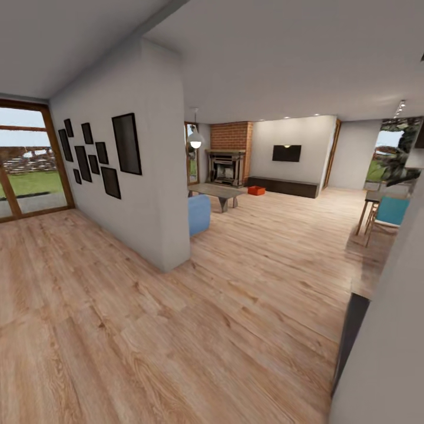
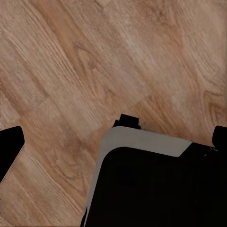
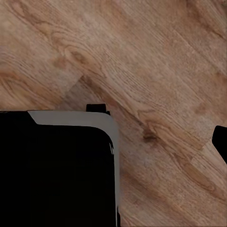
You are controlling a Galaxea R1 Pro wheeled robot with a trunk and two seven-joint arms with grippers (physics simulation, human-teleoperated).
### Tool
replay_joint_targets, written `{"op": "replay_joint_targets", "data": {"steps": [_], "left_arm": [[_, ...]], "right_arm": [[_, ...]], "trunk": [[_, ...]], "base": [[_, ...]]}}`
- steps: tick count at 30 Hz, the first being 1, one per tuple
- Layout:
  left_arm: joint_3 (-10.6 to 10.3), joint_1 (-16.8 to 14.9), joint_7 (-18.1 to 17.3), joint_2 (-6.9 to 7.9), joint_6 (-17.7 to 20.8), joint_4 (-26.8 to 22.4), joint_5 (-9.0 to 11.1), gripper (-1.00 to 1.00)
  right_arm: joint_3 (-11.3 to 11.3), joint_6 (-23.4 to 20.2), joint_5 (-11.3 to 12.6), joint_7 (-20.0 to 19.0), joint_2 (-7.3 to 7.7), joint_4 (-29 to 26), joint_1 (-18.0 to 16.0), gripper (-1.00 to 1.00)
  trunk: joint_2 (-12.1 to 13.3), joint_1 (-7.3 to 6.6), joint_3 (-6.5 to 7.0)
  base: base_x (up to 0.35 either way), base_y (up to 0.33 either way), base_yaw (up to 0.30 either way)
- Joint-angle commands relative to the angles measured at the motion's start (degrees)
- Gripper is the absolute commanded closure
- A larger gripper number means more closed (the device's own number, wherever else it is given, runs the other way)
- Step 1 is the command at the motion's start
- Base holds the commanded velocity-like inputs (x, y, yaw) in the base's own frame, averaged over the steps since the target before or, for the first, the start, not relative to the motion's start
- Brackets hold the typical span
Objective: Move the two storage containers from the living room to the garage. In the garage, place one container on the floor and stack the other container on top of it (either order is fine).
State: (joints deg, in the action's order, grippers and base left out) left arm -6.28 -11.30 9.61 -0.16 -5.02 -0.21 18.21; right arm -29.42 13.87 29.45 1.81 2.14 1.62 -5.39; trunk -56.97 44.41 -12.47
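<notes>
One orange-red storage container (image 1: 256, 190) sits far off on the pale wood-plank floor (image 1: 176, 330) of the living room, in front of the low black TV console (image 1: 282, 186). Its walls are too small to make out in detail. My left gripper (image 2: 118, 146) hangs open over the wood planks, a black fingertip (image 2: 10, 151) showing at each side and nothing held between them. My right gripper (image 3: 113, 146) points down at the same flooring; one fingertip (image 3: 221, 142) shows at the frame edge, set wide, with nothing held. My dark base (image 2: 151, 189) lies under both grippers.
A white partition wall (image 1: 147, 176) with black picture frames juts out ahead on the left, with a blue sofa (image 1: 199, 214) and a coffee table (image 1: 217, 192) behind it. A brick fireplace (image 1: 227, 159) and wall TV (image 1: 287, 153) stand at the back. A table with a teal chair (image 1: 388, 213) and a near wall (image 1: 388, 330) are at right.
</notes>
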Motion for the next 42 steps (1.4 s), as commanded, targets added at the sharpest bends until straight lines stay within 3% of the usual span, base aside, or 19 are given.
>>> {"op": "replay_joint_targets", "data": {"steps": [1,33,42], "left_arm": [[-0.5,0.0,0.2,-0.02,-0.2,0.0,0.5,-1.00],[-0.5,0.0,0.1,-0.02,0.1,0.0,0.5,-1.00],[-0.5,0.0,0.1,-0.02,0.2,0.0,0.5,-1.00]], "right_arm": [[-0.5,0.3,0.4,0.0,-0.05,0.2,-0.1,-1.00],[-0.5,0.3,0.4,0.1,-0.09,0.2,-0.1,-1.00],[-0.6,0.2,0.4,0.1,-0.13,0.2,-0.1,-1.00]], "trunk": [[0.0,0.04,-0.07],[0.0,0.04,0.61],[0.0,0.04,0.61]], "base": [[0.323,0.129,-0.001],[0.318,0.173,-0.033],[0.317,0.128,-0.224]]}}
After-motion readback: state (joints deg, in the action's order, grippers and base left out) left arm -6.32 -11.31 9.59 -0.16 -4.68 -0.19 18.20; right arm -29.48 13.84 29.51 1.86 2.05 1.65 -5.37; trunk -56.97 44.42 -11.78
